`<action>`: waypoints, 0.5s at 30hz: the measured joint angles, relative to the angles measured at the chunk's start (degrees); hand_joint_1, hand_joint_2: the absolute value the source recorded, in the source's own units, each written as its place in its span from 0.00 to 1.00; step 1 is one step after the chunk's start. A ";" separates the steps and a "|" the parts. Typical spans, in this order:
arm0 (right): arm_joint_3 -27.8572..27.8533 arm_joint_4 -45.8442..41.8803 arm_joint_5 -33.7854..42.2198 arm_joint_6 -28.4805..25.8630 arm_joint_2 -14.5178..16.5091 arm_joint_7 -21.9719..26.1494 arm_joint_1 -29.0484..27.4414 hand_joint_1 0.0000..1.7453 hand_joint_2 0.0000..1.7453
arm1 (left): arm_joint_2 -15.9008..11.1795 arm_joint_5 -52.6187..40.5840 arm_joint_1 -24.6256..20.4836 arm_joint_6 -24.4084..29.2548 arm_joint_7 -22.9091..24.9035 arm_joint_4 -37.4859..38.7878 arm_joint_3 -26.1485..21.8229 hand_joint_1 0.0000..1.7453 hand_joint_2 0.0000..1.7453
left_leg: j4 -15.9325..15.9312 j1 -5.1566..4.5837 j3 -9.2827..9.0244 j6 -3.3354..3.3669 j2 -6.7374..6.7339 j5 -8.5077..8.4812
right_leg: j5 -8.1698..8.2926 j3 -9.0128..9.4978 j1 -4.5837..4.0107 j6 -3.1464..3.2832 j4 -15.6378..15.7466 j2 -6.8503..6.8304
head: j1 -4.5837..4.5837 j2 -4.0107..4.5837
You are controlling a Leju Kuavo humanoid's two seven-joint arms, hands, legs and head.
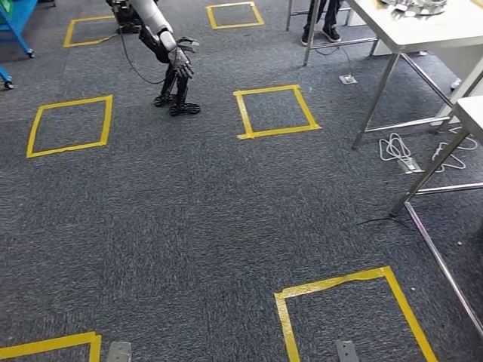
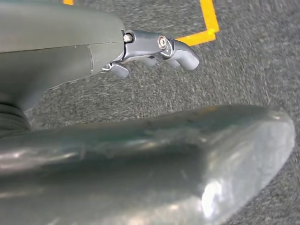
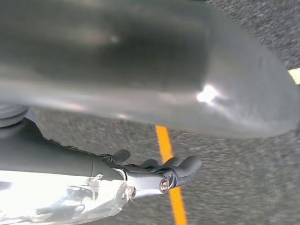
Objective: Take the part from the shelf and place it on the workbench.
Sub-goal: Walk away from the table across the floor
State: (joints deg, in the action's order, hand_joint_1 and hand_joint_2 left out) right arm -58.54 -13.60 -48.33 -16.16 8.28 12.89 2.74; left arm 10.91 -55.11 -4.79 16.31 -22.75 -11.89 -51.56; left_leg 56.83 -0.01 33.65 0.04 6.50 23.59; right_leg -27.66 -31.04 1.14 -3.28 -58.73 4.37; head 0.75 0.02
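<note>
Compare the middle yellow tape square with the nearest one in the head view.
The middle tape square shows all four sides; the near tape square is cut off by the picture's lower edge. The middle one encloses bare carpet; the near one has a small grey plate inside it. Both are yellow tape on the same grey carpet.

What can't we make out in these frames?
- Items on the white table, head view: cut by the top edge and too small to identify.
- Person, head view: legs and shoes show; the rest is cut by the top edge.
- Silver arm, head view: its owner is cut by the top edge.
- Left hand and right hand, wrist views: thumb hides most fingers, so open or shut is unclear.
</note>
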 joint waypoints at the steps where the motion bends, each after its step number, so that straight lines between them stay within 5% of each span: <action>1: 0.01 0.02 -0.18 0.10 0.04 0.09 0.05 0.00 0.00 | -0.03 0.00 -0.03 0.00 0.00 0.00 -0.01 0.00 0.00 | -0.04 0.07 0.21 -0.41 0.61 -0.18 | -0.04 0.34 -0.06 0.27 0.73 0.42 | 0.01 0.00; 3: 0.02 0.03 -0.38 0.20 0.07 0.25 0.19 0.00 0.00 | -0.07 -0.01 0.12 0.00 0.00 0.00 -0.02 0.00 0.00 | -0.24 0.37 0.57 -1.16 1.08 -0.49 | 0.31 0.41 -0.30 1.17 0.90 -0.74 | 0.00 0.00; 5: 0.03 0.03 -0.44 0.26 0.07 0.37 0.25 0.00 0.00 | -0.09 0.00 0.16 0.00 0.00 0.00 -0.02 0.00 0.00 | 1.73 0.30 1.84 -1.64 -1.52 0.98 | 0.70 0.44 -0.43 2.06 1.22 -2.12 | -0.30 0.00; 7: 0.02 0.03 -0.46 0.27 0.07 0.40 0.08 0.00 0.00 | -0.09 -0.01 -0.09 0.00 0.00 0.00 -0.02 0.00 0.00 | 8.31 0.13 5.22 -1.87 -4.71 4.71 | 0.79 0.39 -0.68 2.58 1.41 -3.76 | -0.67 0.00; 9: 0.01 0.03 -0.46 0.27 0.07 0.40 -0.08 0.00 0.00 | -0.08 -0.02 -0.19 0.00 0.01 0.00 -0.02 0.00 0.00 | 15.44 0.14 8.62 -1.98 -5.42 7.42 | 0.72 0.31 -0.90 2.73 1.42 -5.55 | -0.77 0.00; 10: 0.01 0.03 -0.46 0.27 0.07 0.40 -0.07 0.00 0.00 | -0.07 -0.02 -0.12 0.00 0.01 0.00 -0.02 0.00 0.00 | 16.56 0.13 9.03 -1.95 -5.50 7.30 | 0.68 0.30 -0.96 2.75 1.41 -6.40 | -0.78 0.00; 12: 0.01 0.03 -0.48 0.28 0.07 0.44 0.07 0.00 0.00 | -0.07 -0.02 -0.04 0.00 0.01 0.00 -0.02 0.00 0.00 | 12.32 0.07 6.42 -1.71 -6.27 4.41 | 0.57 0.41 -1.01 2.68 1.41 -7.90 | -0.78 0.00; 15: 0.01 0.03 -0.70 0.30 0.07 0.62 0.15 0.00 0.00 | -0.08 -0.06 -0.43 0.06 0.00 0.00 0.00 0.00 0.00 | 1.67 -0.49 0.16 -1.03 -10.58 0.94 | 0.13 0.76 -1.42 2.02 1.25 -9.72 | -0.99 0.00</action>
State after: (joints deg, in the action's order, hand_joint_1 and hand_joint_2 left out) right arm -58.53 -13.57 -49.03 -15.86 8.35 13.51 2.90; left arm 10.83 -55.17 -5.22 16.37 -22.75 -11.89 -51.56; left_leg 58.50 -0.50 33.82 -0.99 -4.07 24.53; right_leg -27.54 -30.28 -0.28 -1.25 -57.48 -5.35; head -0.24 0.02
